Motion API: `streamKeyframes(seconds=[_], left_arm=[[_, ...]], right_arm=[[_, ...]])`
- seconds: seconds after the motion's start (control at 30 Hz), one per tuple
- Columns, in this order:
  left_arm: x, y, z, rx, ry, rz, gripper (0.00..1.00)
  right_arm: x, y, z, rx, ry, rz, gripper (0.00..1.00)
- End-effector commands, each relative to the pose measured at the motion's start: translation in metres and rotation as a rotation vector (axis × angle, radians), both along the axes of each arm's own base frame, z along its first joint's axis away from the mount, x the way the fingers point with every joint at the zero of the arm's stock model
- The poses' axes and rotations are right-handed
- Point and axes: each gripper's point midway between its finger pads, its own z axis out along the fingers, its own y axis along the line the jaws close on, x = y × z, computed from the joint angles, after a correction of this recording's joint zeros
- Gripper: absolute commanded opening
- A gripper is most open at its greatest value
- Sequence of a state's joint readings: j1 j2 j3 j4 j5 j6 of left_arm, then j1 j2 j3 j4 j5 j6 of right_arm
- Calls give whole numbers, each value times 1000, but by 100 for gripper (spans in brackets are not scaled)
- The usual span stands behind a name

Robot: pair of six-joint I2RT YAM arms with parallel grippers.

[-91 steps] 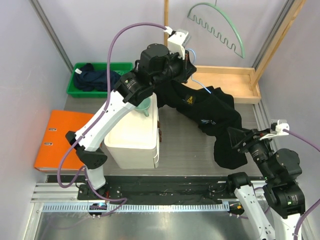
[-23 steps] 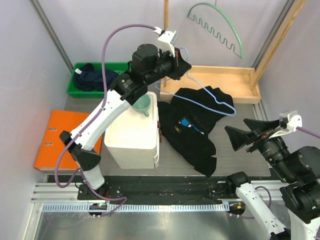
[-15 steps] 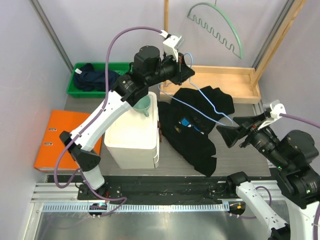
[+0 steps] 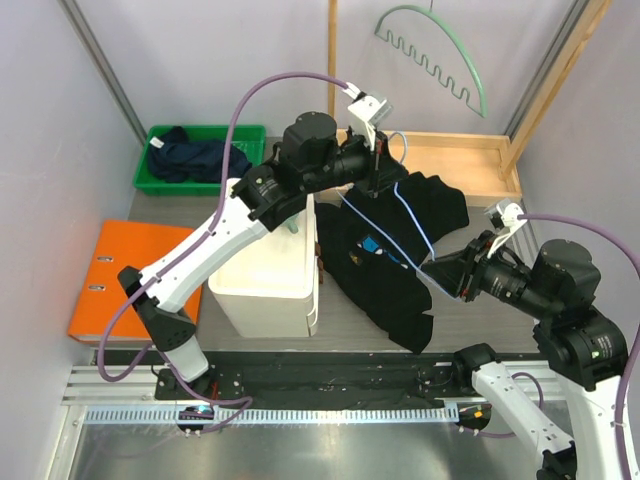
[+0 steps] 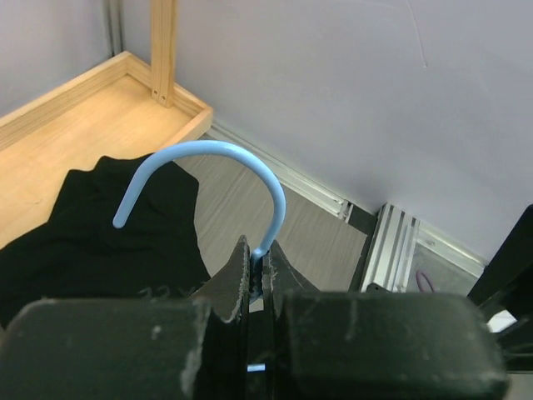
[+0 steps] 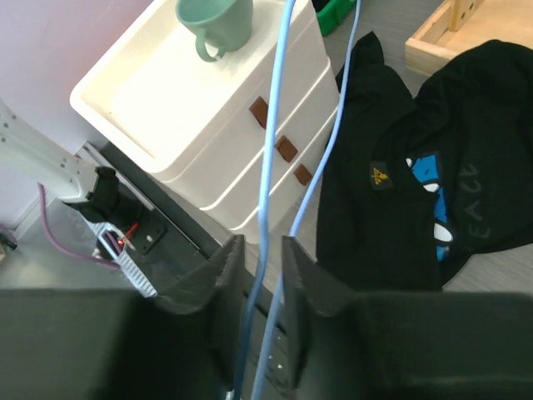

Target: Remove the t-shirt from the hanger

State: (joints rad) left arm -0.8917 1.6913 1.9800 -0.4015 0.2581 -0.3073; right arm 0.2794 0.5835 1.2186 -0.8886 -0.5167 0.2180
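Note:
The black t-shirt (image 4: 380,275) lies crumpled on the table, off the light-blue wire hanger (image 4: 412,215). The hanger hangs in the air above the shirt, slanting from upper left to lower right. My left gripper (image 4: 378,178) is shut on the stem of its hook (image 5: 212,148); in the left wrist view the jaws (image 5: 256,248) pinch the wire. My right gripper (image 4: 440,272) holds the hanger's lower end. Both wires (image 6: 268,150) run between its narrowed fingers (image 6: 261,243). Below them lies the t-shirt (image 6: 466,125).
A white drawer unit (image 4: 265,265) with a green cup (image 6: 218,21) on top stands left of the shirt. Behind it are a wooden tray (image 4: 460,165) and a green bin (image 4: 195,155) of dark cloth. An orange binder (image 4: 120,275) lies far left. A green hanger (image 4: 435,50) hangs on the back wall.
The t-shirt, pulled down by my right gripper three seconds ago, now lies free. My right gripper came in leftwards and closed round the hanger's lower end. The left gripper shifted right with the hook.

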Motion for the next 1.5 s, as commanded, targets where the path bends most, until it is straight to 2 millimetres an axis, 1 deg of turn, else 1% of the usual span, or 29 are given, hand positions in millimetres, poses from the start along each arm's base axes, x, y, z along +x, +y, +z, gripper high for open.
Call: streamKeyframes(seconds=[0.0, 0.1, 0.2, 0.23, 0.3, 0.33, 0.43, 0.47, 0.5, 0.57, 0.67, 0.7, 0.73, 0.77, 0.8, 0.83, 0.87, 0.9, 0.97, 1.03, 1.1, 1.13, 1.17, 1.2, 1.27, 1.3, 1.37, 1.43, 1.47], left_arm=[[-25, 6, 36, -69, -61, -23, 0], [-15, 16, 36, -71, -31, 85, 0], [-5, 34, 34, -61, -2, 194, 7], [-6, 37, 36, -58, -4, 202, 25], [-7, 51, 42, -54, -9, 245, 42], [-8, 56, 44, -56, -12, 255, 56], [-17, 76, 57, -81, -27, 278, 64], [-18, 78, 50, -73, -15, 286, 66], [-25, 90, 63, -112, -24, 299, 89], [-30, 94, 52, -115, 2, 290, 90], [-53, 103, 61, -189, 15, 229, 88], [-53, 99, 41, -184, 61, 228, 87], [-71, 105, 48, -222, 68, 168, 87], [-75, 107, 39, -224, 92, 161, 86], [-78, 107, 16, -210, 154, 163, 86], [-80, 109, 7, -216, 169, 162, 86], [-88, 120, 10, -240, 168, 163, 86], [-89, 121, -12, -211, 206, 173, 86], [-96, 134, -20, -213, 218, 193, 86], [-99, 141, -43, -191, 266, 219, 85], [-107, 156, -42, -241, 272, 231, 85], [-108, 157, -52, -251, 294, 235, 85], [-111, 160, -43, -291, 282, 227, 85], [-118, 167, -34, -326, 271, 211, 85], [-126, 170, -26, -347, 261, 182, 85], [-130, 173, -23, -347, 261, 170, 85], [-133, 176, -21, -342, 262, 169, 84], [-134, 179, -24, -336, 266, 178, 84], [-134, 180, -24, -336, 268, 180, 84]], right_arm=[[7, -2, 0, 4, 15, -35, 23], [10, 0, 3, 13, 21, -33, 1], [17, 2, 3, 31, 40, -45, 1], [21, 1, 7, 46, 26, -60, 1], [26, -2, 12, 60, 9, -97, 1], [28, -2, 19, 78, -6, -108, 1], [35, -9, 34, 99, -41, -165, 1], [37, -11, 36, 99, -45, -180, 1], [39, -15, 40, 98, -55, -210, 1], [43, -19, 42, 89, -58, -235, 1], [51, -21, 44, 79, -69, -260, 1], [55, -22, 46, 77, -81, -268, 1], [59, -23, 48, 73, -89, -276, 1], [66, -23, 48, 55, -99, -279, 1], [70, -23, 57, 59, -135, -283, 1], [76, -26, 62, 52, -155, -306, 1], [82, -28, 65, 40, -173, -320, 1], [93, -29, 71, 41, -186, -341, 1], [106, -29, 80, 43, -212, -365, 1], [124, -24, 93, 65, -259, -364, 1], [136, -23, 112, 85, -309, -375, 1], [148, -20, 112, 79, -304, -375, 1], [154, -18, 116, 78, -315, -375, 1], [157, -19, 132, 89, -355, -379, 1], [177, -17, 135, 78, -350, -402, 1], [181, -18, 148, 88, -374, -415, 1], [202, -13, 146, 73, -360, -417, 1], [213, -12, 158, 94, -379, -431, 1], [225, -9, 153, 98, -363, -436, 1]])
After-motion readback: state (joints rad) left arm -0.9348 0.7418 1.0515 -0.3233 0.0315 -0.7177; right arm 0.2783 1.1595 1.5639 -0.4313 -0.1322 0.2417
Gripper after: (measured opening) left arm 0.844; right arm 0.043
